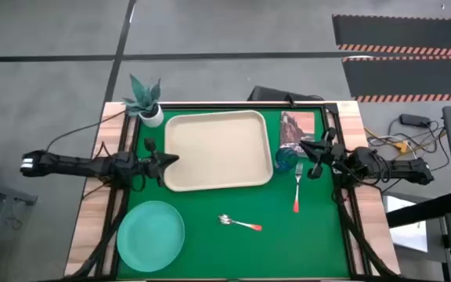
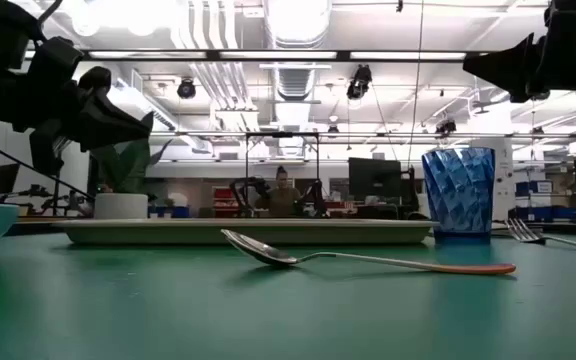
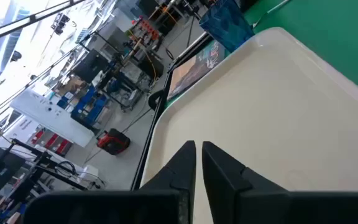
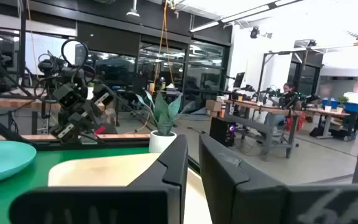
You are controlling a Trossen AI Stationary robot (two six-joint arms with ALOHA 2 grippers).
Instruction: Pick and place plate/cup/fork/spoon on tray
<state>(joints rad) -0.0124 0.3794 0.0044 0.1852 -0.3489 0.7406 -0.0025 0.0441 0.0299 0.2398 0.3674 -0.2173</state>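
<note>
Left gripper [image 1: 169,160], clenched and empty, hovers over the beige rimmed plastic tray [image 1: 218,150]; right gripper [image 1: 307,149], clenched, sits beside the small blue translucent cup [image 1: 286,159]

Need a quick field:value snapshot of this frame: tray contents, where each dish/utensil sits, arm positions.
tray: empty, on the green mat, far centre
plate: on mat, near left, off tray
cup: on mat, just off tray's right edge
fork: on mat, right of tray, beside the cup
spoon: on mat, in front of tray
left gripper: at tray's left edge, holding nothing, fingers nearly together
right gripper: by the cup, holding nothing, fingers nearly together
other: potted plant at far left corner
placed so far: none
</note>
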